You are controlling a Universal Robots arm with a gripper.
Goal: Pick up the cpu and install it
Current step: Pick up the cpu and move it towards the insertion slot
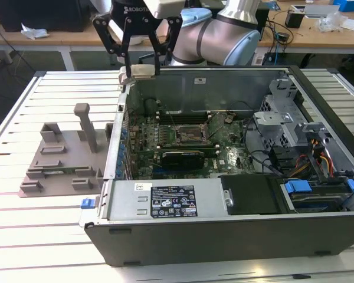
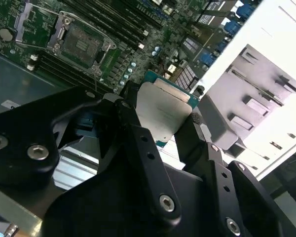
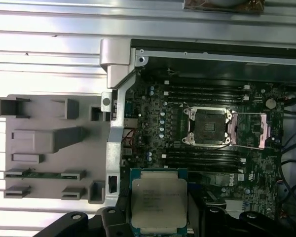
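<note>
Second wrist view: cpu point(image 2: 166, 109) (in gripper point(image 2: 160, 117))

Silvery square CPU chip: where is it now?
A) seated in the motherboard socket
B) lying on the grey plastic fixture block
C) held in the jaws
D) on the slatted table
C: the silvery square CPU chip sits clamped in the jaws of the black gripper, and the motherboard socket is open and bare.
</note>
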